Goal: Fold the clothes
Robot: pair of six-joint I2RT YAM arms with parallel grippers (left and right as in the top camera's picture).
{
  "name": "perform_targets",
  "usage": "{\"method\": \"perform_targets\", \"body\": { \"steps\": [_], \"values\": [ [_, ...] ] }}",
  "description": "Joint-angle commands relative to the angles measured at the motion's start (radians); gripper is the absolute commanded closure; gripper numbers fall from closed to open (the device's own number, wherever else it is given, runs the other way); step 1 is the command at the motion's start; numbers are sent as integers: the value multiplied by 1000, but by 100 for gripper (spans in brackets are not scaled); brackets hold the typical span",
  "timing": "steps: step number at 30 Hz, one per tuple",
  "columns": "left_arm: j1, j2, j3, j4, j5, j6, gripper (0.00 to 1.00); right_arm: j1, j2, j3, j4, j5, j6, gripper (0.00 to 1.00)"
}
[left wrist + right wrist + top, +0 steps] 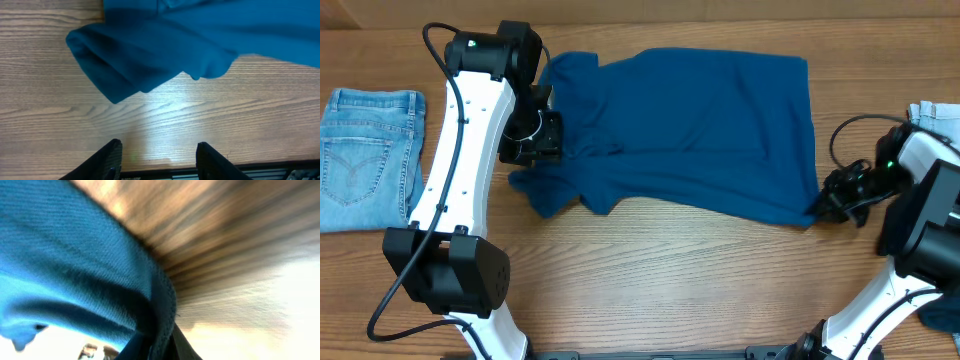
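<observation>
Deep blue wrinkly jersey shirt [75,270] — corner pinched in the right gripper [832,202] — runs leftward across the desk [670,285]; left gripper [157,157] spread.

The overhead camera looked straight down on the whole worktop [670,280]; the left wrist camera faced the wood from a little above; the right wrist camera sat pressed close, blurred; all three shared the blue shirt [700,130].

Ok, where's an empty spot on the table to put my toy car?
The biggest bare table stretch lies in front of the blue shirt, toward the near edge. Another patch sits beyond the jeans. It's crowded by the left pincer and right pincer at the shirt's edges.
</observation>
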Motion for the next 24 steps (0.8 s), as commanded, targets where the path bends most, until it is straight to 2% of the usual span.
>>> {"method": "perform_targets", "body": {
  "steps": [1, 2, 3, 5, 6, 7, 11, 12, 14, 17, 19, 20, 21, 23, 24],
  "values": [
    [-6, -8, 10, -1, 8, 23, 48, -23, -38, 233, -72, 191, 24, 85],
    [-6, -8, 10, -3, 8, 23, 48, -23, -38, 286, -85, 274, 53, 83],
    [-6, -8, 10, -6, 8, 23, 48, -23, -38, 308, -83, 340, 66, 75],
    [-6, -8, 10, -12, 8, 23, 48, -23, -37, 303, -77, 391, 90, 74],
    [-6, -8, 10, -16, 8, 23, 47, -23, -37, 301, -77, 419, 100, 64],
    [-6, -8, 10, -19, 8, 23, 46, -23, -37, 301, -80, 423, 100, 62],
    [-5, -8, 10, -26, 6, 23, 46, -8, -43, 325, -93, 315, 55, 69],
    [-5, -8, 10, -13, -19, 22, 45, 34, -56, 349, -95, 176, -50, 74],
    [-5, -8, 10, 23, -18, 23, 45, 108, -71, 358, -84, 101, -145, 78],
    [-5, -8, 10, 174, -19, 24, 37, 276, -71, 353, -10, 126, -207, 81],
    [-5, -5, 10, 298, -19, 57, 40, 350, -71, 353, 13, 166, -207, 81],
    [-6, 14, 9, 434, -15, 87, 59, 411, -71, 353, 16, 173, -207, 80],
    [-7, 36, 9, 498, -7, 91, 67, 432, -71, 353, 16, 173, -207, 80],
    [-16, 102, 9, 570, 21, 90, 88, 449, -71, 353, 19, 191, -206, 82],
    [-24, 151, 10, 602, 50, 90, 94, 449, -71, 353, 20, 191, -205, 89]
  ]
}}
